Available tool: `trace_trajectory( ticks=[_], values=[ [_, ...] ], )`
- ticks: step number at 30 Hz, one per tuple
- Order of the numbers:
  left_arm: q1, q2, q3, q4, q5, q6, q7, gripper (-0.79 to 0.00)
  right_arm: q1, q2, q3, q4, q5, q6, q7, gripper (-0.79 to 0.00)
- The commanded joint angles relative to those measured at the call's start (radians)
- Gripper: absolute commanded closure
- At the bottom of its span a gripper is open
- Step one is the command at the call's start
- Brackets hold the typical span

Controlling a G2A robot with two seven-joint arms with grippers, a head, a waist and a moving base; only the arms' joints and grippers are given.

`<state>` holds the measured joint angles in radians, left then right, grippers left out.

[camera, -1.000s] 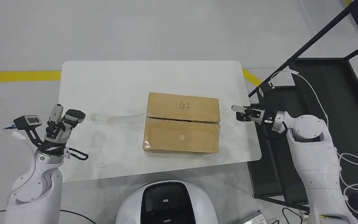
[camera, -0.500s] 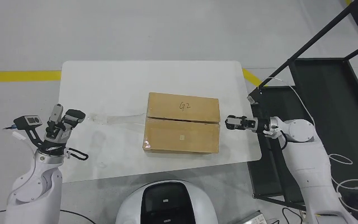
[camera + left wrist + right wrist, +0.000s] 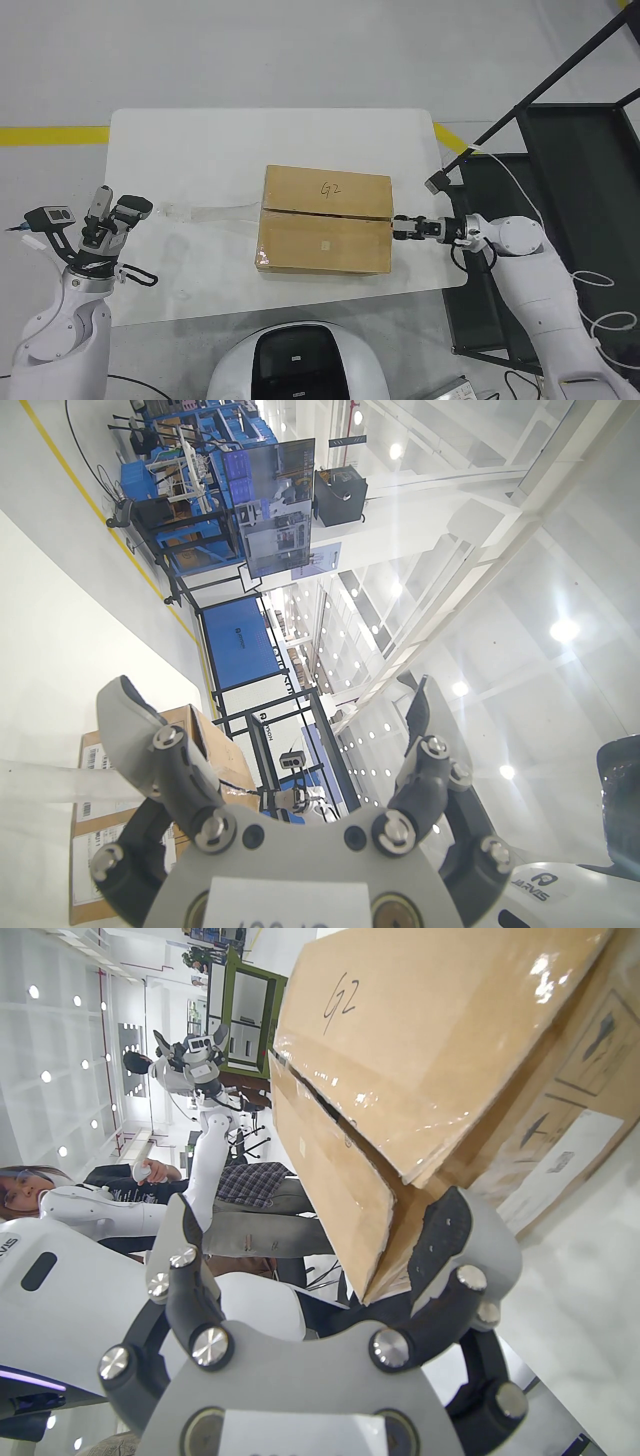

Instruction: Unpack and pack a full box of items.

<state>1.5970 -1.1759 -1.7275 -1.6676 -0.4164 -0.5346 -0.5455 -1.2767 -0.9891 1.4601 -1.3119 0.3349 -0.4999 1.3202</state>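
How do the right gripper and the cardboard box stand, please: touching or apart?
Cannot tell. In the right wrist view a flap corner of the cardboard box lies inside the open right gripper; neither contact nor gap shows plainly.

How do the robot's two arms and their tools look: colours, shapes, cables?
The left arm and right arm have smooth, rounded white shells. The left tool and right tool each have a grey metal base with silver screws, black links and two pale grey fingers with black textured pads. Thin white cables trail by the right arm.
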Motion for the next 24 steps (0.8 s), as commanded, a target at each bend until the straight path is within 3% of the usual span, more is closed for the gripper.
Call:
trace_trajectory(
  ticks=[1,15,24],
  values=[
    [0.0,0.0,0.0,0.0,0.0,0.0,0.0,-0.785,-0.003,0.003,-0.012,-0.005,-0.012,-0.005,-0.005,-0.785],
    [0.0,0.0,0.0,0.0,0.0,0.0,0.0,-0.785,-0.07,0.045,0.007,-0.128,0.153,0.009,0.009,-0.785],
    [0.0,0.0,0.0,0.0,0.0,0.0,0.0,-0.785,-0.198,0.097,0.026,-0.353,0.116,0.008,0.008,-0.785]
  ],
)
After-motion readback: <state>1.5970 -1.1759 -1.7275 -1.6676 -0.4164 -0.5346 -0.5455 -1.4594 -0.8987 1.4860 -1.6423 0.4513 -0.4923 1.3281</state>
